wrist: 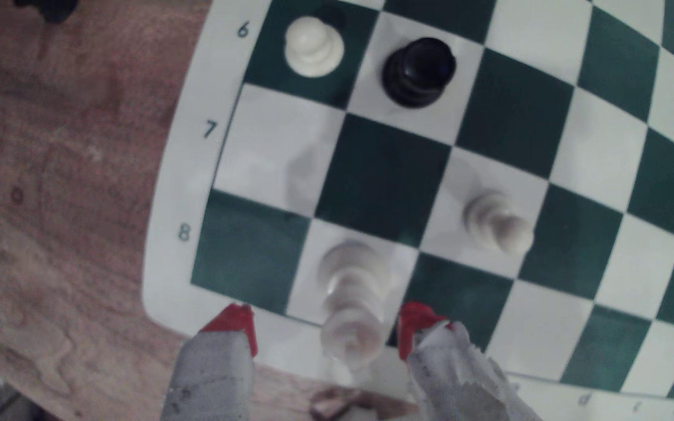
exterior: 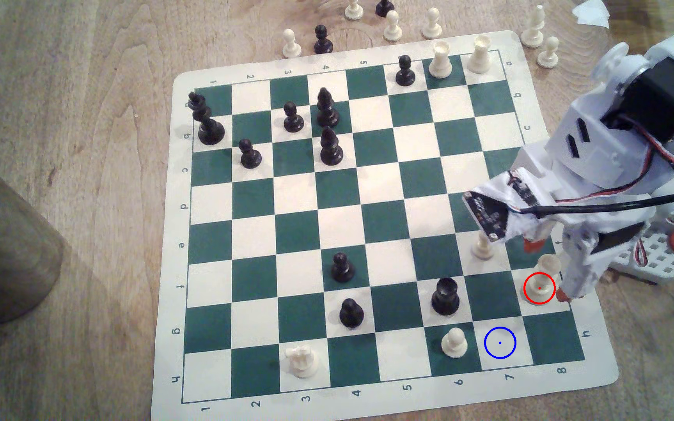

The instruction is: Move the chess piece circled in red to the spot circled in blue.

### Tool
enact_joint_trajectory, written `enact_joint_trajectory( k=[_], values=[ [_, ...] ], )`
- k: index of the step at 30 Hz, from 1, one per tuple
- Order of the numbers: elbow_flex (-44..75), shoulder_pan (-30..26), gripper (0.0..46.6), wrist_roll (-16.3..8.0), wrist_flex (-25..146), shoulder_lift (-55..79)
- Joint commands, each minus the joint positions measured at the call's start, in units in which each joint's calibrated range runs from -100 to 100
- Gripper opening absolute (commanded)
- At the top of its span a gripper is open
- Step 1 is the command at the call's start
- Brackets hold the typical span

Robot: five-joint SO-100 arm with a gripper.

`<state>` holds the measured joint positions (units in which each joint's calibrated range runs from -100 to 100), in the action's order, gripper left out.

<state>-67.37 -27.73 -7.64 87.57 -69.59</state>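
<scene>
Cream piece (wrist: pixel 351 299) upright on ringed square; gripper (wrist: pixel 327 328) spread, straddling it

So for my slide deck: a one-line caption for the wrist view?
Open red-tipped gripper straddling the cream chess piece on the board's corner.

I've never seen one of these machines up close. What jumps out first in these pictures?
Most striking is the white robot arm leaning in from the exterior view's right, its red-tipped gripper open on either side of a cream chess piece ringed in red at the board's corner. Close by, a blue ring marks a bare cream square on the near edge row. Black pieces cluster at the far left corner of the green-and-cream board.
</scene>
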Motion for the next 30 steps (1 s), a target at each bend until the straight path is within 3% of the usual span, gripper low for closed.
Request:
enact_joint_trajectory(
  k=[1,10,24,30],
  values=[
    [-0.44,0.31,18.8,0.68,-0.02,1.76],
    [-1.98,0.63,17.9,1.66,-0.1,6.51],
    [-3.25,0.7,16.5,0.78,-3.87,7.19],
    [-2.62,0.7,12.8,0.63,-4.44,7.02]
  ],
)
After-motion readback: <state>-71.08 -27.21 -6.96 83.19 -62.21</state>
